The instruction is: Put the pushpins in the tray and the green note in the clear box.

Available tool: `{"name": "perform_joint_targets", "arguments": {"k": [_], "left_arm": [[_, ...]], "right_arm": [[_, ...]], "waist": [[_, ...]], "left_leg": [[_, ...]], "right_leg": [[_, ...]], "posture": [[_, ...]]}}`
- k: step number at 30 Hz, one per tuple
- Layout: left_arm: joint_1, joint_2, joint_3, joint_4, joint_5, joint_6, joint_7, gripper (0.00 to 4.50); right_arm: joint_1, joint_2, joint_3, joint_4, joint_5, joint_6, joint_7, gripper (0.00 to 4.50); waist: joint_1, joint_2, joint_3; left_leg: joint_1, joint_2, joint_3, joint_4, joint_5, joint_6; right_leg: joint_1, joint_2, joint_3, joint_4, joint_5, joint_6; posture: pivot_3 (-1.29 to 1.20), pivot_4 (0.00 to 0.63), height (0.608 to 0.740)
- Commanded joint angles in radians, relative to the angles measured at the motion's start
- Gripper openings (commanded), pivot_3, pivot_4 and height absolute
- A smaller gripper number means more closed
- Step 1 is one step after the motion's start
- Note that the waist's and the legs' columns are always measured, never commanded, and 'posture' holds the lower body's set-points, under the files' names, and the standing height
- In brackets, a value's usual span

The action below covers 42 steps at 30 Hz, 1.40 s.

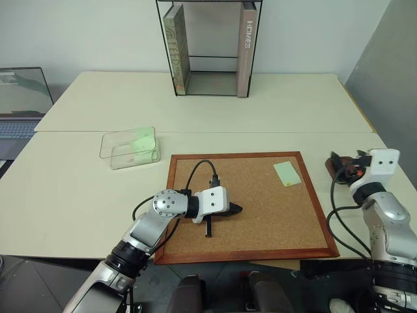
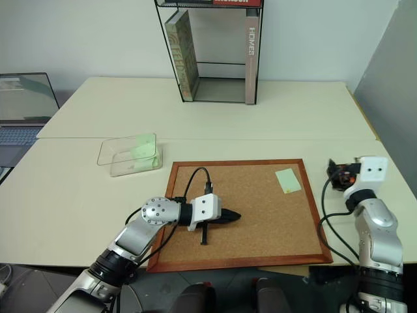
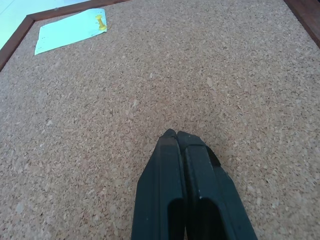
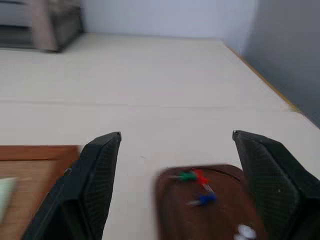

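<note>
1. Left gripper [image 3: 176,136]: jaws together, over bare wood-framed corkboard [image 1: 260,208]; pale mint-green paper note [image 1: 287,173], pinned by a yellow pushpin [image 3: 101,22], lies well apart.
2. Right gripper [image 4: 176,142]: jaws apart, above small reddish-brown tray [image 4: 210,220] holding coloured pushpins [image 4: 196,178].

Soft, even indoor light covers the pale tabletop [image 1: 260,111] — bright, with no hard glare. Shadows are faint: a short dark one lies on the corkboard [image 1: 260,215] under the left tool [image 1: 236,208]. The clear box [image 1: 130,147] holds pale green paper. The left wrist view is sharp, cork grain crisp around the note [image 3: 70,31]. The right wrist view is blurred — the tray [image 4: 210,205], the pins [image 4: 195,177] and the far background all smear.
</note>
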Motion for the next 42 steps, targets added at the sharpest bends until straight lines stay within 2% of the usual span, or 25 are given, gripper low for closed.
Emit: {"name": "perform_joint_targets", "arguments": {"k": [1,6,17,20,23,35,42], "left_arm": [[0.02,0.015,-0.029,0.012,0.021,0.015,-0.021,0.0],[0.018,0.012,-0.026,0.01,0.016,0.023,-0.021,0.0],[0.014,0.016,-0.023,0.013,0.016,0.024,-0.026,0.0],[0.014,0.017,-0.024,0.012,0.016,0.024,-0.027,0.0],[0.014,0.016,-0.024,0.013,0.016,0.025,-0.026,0.0],[0.023,0.022,-0.026,0.009,0.018,0.025,-0.027,0.0],[0.021,0.022,-0.029,0.015,0.021,0.021,-0.031,0.0]], "right_arm": [[0.071,0.003,0.09,-0.147,0.066,0.038,0.117,3.81],[0.127,-0.009,0.164,-0.185,0.047,0.047,0.164,3.81],[0.144,-0.019,0.223,-0.121,-0.039,0.018,0.174,3.81],[0.127,-0.013,0.234,-0.099,-0.06,0.007,0.162,3.4],[0.118,-0.009,0.239,-0.079,-0.075,-0.005,0.158,2.78],[0.124,-0.001,0.23,-0.072,-0.074,-0.027,0.161,0.07],[0.111,0.006,0.229,-0.107,-0.059,-0.028,0.165,0.03]], "waist": [[0.0,0.0,0.0],[0.0,0.0,0.0],[0.0,0.0,0.0],[0.0,0.0,0.0],[0.0,0.0,0.0],[0.0,0.0,0.0],[0.0,0.0,0.0]], "left_leg": [[0.0,0.0,0.0,0.0,0.0,0.0],[0.0,0.0,-0.001,0.0,0.0,0.0],[0.001,0.0,-0.001,0.0,0.0,0.0],[0.001,0.0,-0.001,0.0,0.0,0.0],[0.001,0.0,-0.001,0.0,0.0,0.0],[0.001,0.0,-0.001,0.0,0.0,0.0],[0.001,0.0,-0.001,0.0,0.0,0.0]], "right_leg": [[0.0,0.0,0.0,0.0,0.0,0.0],[0.0,0.0,0.0,0.0,0.0,0.0],[0.0,0.0,0.0,0.0,0.0,0.0],[0.0,0.0,0.0,0.0,0.0,0.0],[0.0,0.0,0.0,0.0,0.0,0.0],[0.0,0.0,0.0,0.0,0.0,0.0],[0.0,0.0,0.0,0.0,0.0,0.0]], "posture": [[0.0,0.15,0.74],[0.0,0.15,0.74],[0.0,0.15,0.74],[0.0,0.15,0.74],[0.0,0.15,0.74],[0.0,0.15,0.74],[0.0,0.15,0.74]]}}
